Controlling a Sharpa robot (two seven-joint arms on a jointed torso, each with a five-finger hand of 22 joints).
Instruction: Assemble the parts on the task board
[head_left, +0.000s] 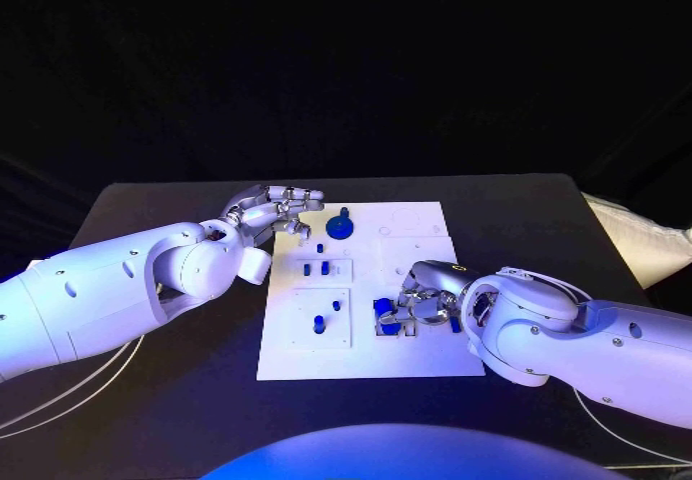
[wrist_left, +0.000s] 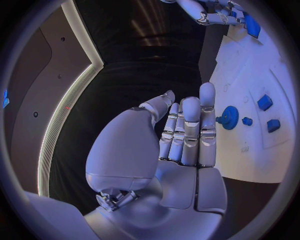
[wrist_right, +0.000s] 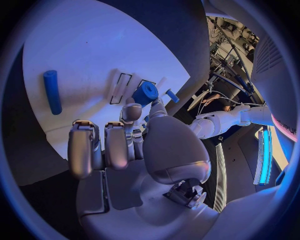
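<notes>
Right robot hand (head_left: 418, 302) grips a blue cylindrical part (wrist_right: 145, 93) over the task board's (head_left: 418, 360) near right area (mid-bench), while left robot hand (head_left: 274, 210) hovers empty, fingers apart, beside the blue gear (head_left: 339, 226).

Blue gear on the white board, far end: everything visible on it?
The round blue toothed gear looks like plastic, with a toothed rim and a raised hub at its centre. It sits flat at the far end of the white task board. The left hand hovers beside it with fingers extended, not touching it.
</notes>
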